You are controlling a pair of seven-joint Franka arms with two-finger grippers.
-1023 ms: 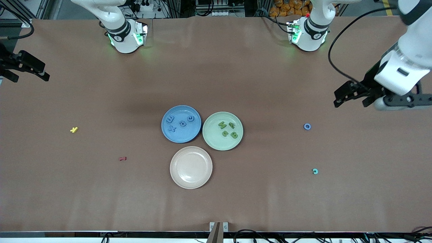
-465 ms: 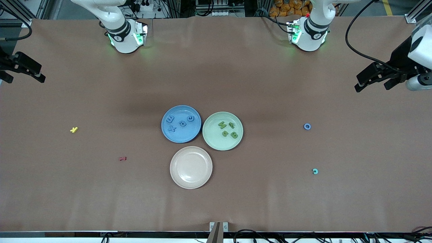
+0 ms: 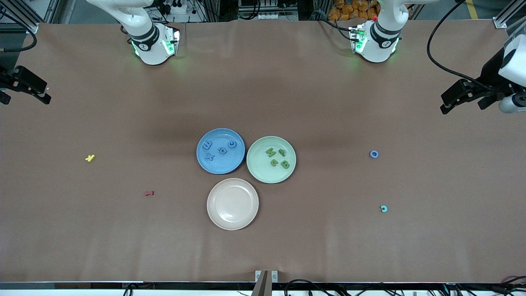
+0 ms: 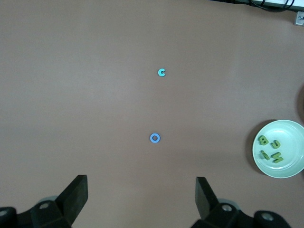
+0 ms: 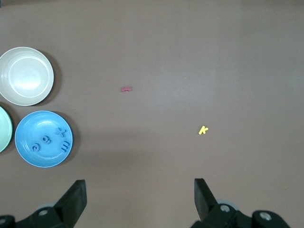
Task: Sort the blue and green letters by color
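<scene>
Left gripper point(image 3: 462, 98) up over the bench point(image 3: 328, 102) at the left arm's end, jaws spread wide, empty, touching nothing. Right gripper point(image 3: 24, 88) likewise over the right arm's end, jaws spread, empty. Well away from both jaws: four blue letters point(image 3: 222, 150) on the blue plate point(image 3: 205, 162), four olive green letters point(image 3: 277, 158) on the green plate point(image 3: 259, 172); a blue ring letter point(image 3: 374, 154) loose on the bench, nearer the left jaws.

- Three round plates, led by the blue plastic plate point(image 3: 220, 151), cluster mid-tabletop point(image 3: 263, 82), nearly touching.
- Around the blue plate, bare brown tabletop lies toward both arms' ends, dotted only with tiny letters.
</scene>
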